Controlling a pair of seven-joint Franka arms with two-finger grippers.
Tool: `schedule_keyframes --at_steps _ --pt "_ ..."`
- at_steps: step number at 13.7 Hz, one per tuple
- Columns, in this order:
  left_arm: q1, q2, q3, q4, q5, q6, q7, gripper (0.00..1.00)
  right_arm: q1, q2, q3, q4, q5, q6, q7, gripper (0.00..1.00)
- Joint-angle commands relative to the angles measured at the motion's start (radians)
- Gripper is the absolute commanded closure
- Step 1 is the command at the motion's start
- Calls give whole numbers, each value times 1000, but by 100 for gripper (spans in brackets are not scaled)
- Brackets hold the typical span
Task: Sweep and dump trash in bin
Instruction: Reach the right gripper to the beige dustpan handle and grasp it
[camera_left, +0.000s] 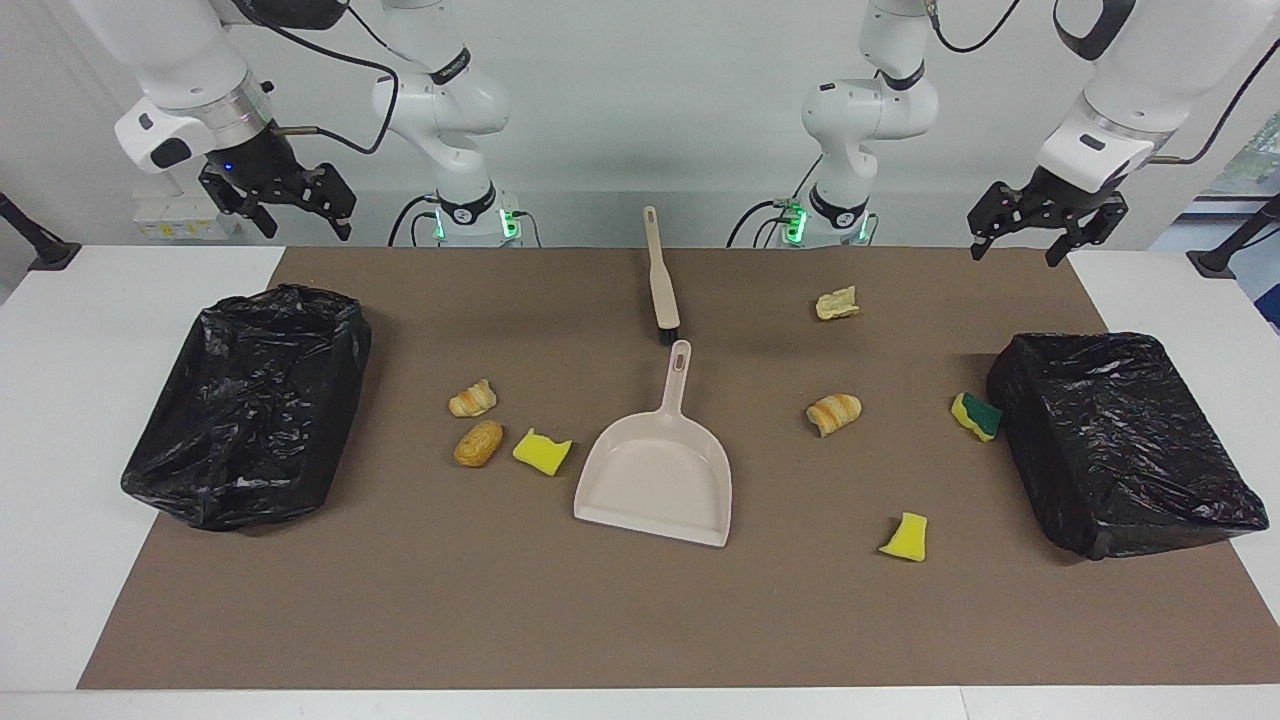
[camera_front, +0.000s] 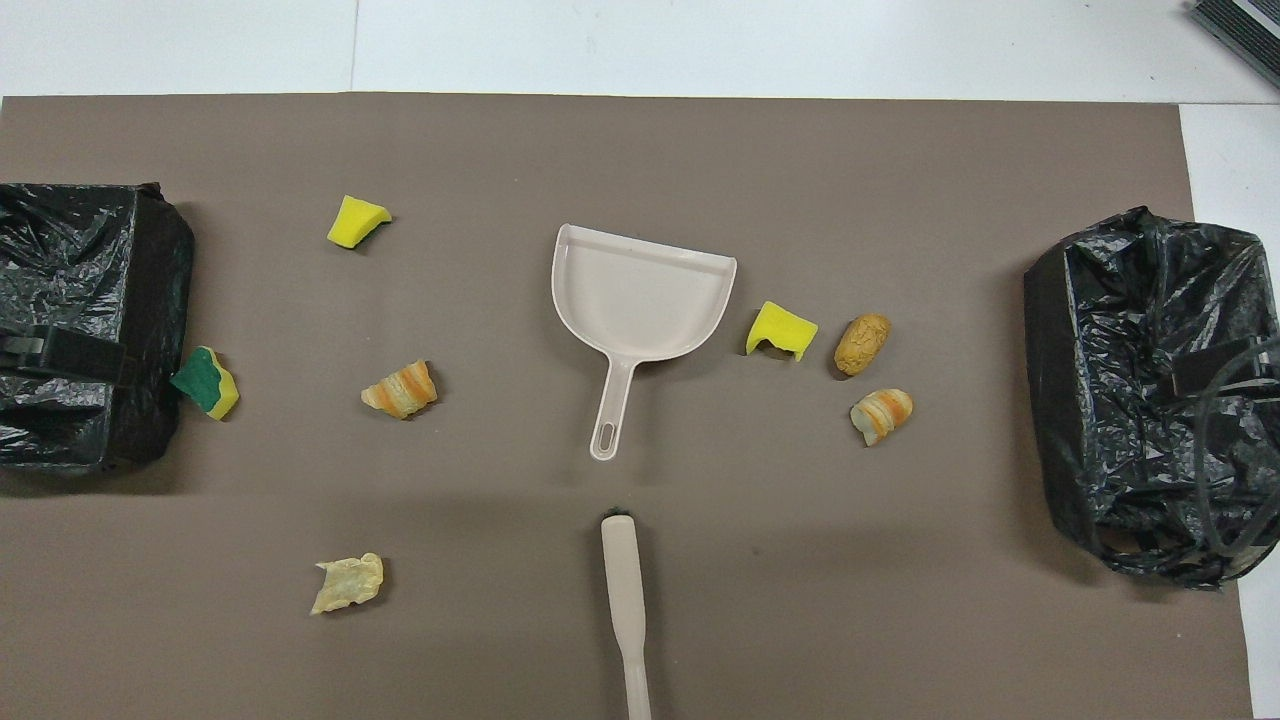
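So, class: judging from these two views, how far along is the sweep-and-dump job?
Nothing looks done. All seven bread and sponge scraps lie on the brown mat. Nothing is in hand: the left pincer and right pincer hang open, and the beige plastic dustpan and beige brush lie untouched. Sweeping and dumping into a black-lined bin remain.

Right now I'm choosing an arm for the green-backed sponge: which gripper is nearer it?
Left. The left gripper hangs open above that end of the table, near the sponge; the right gripper hangs open above the other end.

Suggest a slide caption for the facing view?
Both open grippers, left and right, hang above the table; seven trash scraps surround dustpan and brush.
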Motion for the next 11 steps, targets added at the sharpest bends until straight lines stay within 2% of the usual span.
schedule_keyframes --at_steps 1,9,11 --pt "11 -17 -7 -25 15 21 12 0 -5 -20 8 -21 -19 -1 26 0" --pt "11 -16 -7 -20 15 24 6 0 -8 -24 8 -30 -15 16 15 0" --pt "2 -19 -9 -17 15 24 -5 0 -2 -27 9 -56 -4 99 13 0"
